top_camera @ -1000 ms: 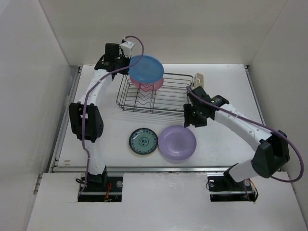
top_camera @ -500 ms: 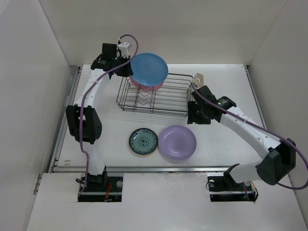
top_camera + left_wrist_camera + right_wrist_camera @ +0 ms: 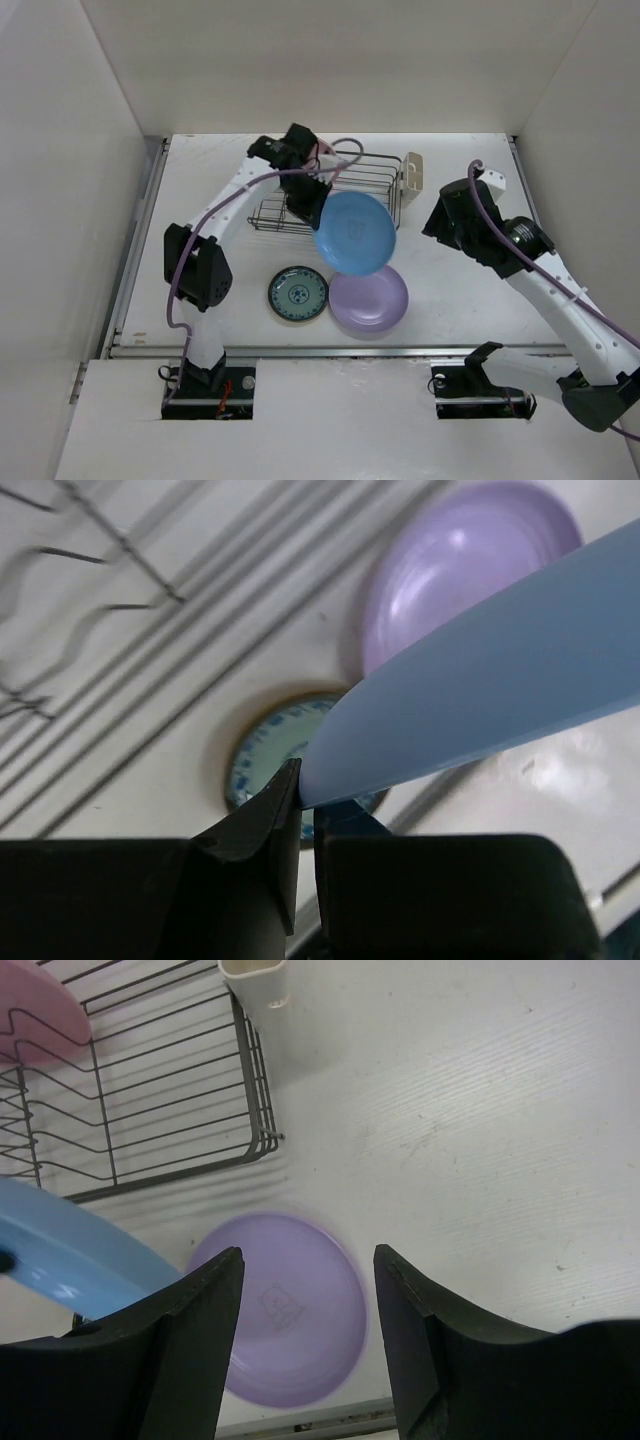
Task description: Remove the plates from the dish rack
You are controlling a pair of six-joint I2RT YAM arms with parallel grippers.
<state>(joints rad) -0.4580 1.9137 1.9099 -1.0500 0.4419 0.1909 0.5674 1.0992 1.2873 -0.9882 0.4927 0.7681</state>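
Note:
My left gripper (image 3: 322, 212) is shut on the rim of the blue plate (image 3: 355, 233) and holds it tilted in the air, in front of the dish rack (image 3: 372, 190) and over the lavender plate (image 3: 372, 302). In the left wrist view the gripper (image 3: 308, 800) pinches the blue plate (image 3: 480, 710) above the teal patterned plate (image 3: 262, 755). The teal plate (image 3: 298, 295) and the lavender plate lie flat on the table. A pink plate (image 3: 40, 1020) still stands in the rack (image 3: 170, 1080). My right gripper (image 3: 442, 215) is open and empty, right of the rack.
A cream utensil cup (image 3: 412, 172) hangs on the rack's right end. White walls close in the table on the left, back and right. The table's front edge rail (image 3: 330, 350) runs just below the two lying plates.
My left gripper has carried the blue plate from above the rack's back left forward and right, over the lavender plate. My right arm has drawn back to the right, away from the rack.

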